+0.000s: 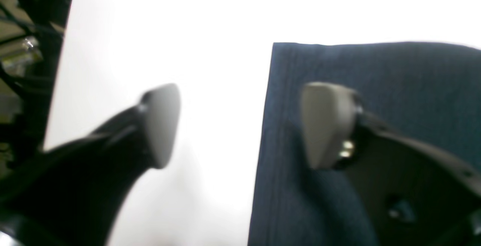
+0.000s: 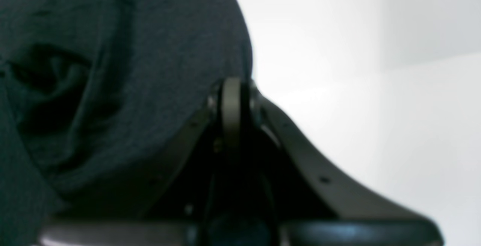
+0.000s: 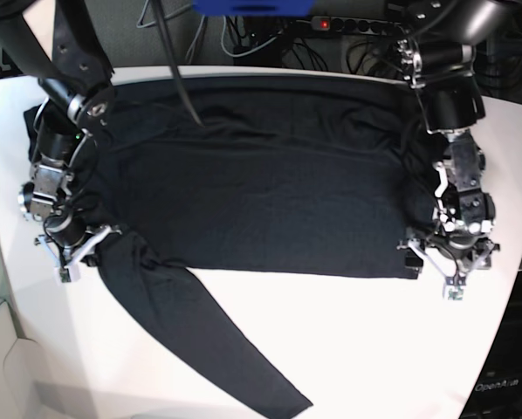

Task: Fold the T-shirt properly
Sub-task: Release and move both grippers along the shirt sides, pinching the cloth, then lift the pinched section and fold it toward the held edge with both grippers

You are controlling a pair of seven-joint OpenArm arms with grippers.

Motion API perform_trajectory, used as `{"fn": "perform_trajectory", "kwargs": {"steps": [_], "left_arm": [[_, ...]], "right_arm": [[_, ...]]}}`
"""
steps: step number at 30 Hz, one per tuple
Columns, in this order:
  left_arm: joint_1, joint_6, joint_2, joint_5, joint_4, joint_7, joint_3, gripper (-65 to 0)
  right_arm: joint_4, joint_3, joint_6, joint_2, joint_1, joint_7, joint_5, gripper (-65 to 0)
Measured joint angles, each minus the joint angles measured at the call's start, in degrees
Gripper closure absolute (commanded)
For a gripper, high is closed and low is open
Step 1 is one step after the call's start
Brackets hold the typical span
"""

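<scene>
The black T-shirt [image 3: 261,183] lies spread across the white table, with one long sleeve [image 3: 217,340] trailing toward the front edge. My left gripper [image 3: 450,264] stands open at the shirt's lower right corner. In the left wrist view its grey pads [image 1: 327,125] straddle the straight hem of the T-shirt [image 1: 375,73], one pad over the cloth and the other over bare table. My right gripper [image 3: 72,253] is at the shirt's left side where the sleeve starts. In the right wrist view its fingers [image 2: 232,103] are shut, with the gathered T-shirt [image 2: 112,69] bunched up against them.
The white table [image 3: 374,349] shows in front of the shirt and on the right of the right wrist view. Cables and a power strip [image 3: 331,22] run behind the table's back edge. The table's rounded right edge [image 3: 514,288] is close to my left gripper.
</scene>
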State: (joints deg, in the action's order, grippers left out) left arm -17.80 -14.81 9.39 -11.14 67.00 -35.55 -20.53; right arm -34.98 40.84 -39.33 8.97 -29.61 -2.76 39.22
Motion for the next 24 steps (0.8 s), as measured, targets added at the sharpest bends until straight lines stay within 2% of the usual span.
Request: {"fn": "perform_trajectory", "kwargs": {"steps": [6, 10, 20, 24], "left_arm": [[-2.19, 0.20, 0.42, 3.98, -5.22, 0.13, -0.04, -54.3], [-4.26, 0.26, 0.46, 4.11, -11.52, 6.95, -0.04, -54.3], [-9.92, 0.79, 0.48, 4.70, -29.81, 18.67, -0.15, -54.3], [-10.99, 0.79, 0.76, 4.57, -32.44, 20.26, -0.15, -54.3]], "right_arm": [[0.00, -0.04, -0.02, 0.00, 0.00, -0.04, -0.02, -0.7], [0.00, -0.04, -0.02, -0.04, 0.00, -0.04, -0.02, -0.7], [0.00, -0.09, -0.04, -0.11, 0.13, -0.28, -0.04, -0.7], [0.00, -0.09, -0.04, -0.13, 0.13, -0.33, -0.07, -0.7]]}}
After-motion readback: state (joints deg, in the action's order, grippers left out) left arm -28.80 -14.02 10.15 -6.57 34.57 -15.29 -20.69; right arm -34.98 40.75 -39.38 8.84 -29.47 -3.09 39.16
